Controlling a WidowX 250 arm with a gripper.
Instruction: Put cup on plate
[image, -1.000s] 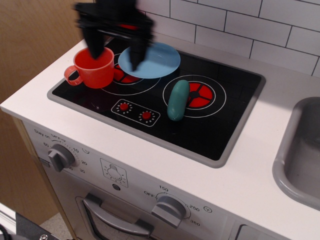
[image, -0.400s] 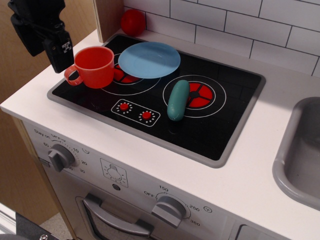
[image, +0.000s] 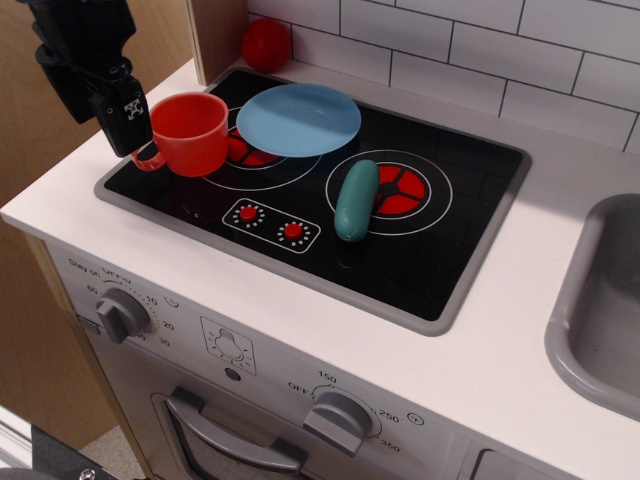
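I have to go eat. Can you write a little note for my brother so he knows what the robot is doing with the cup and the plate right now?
Pincer: at the left edge of the stove, beside the cup's handle; it holds nothing, and it is open.
Cup: upright on the black stovetop, left of the plate, empty as far as I can see.
Plate: flat at the back of the stovetop, nothing on it.
Also there: a green toy on the right burner, a red ball by the wall.
Done: nothing yet. Left: grab the cup, lift it, set it on the plate.
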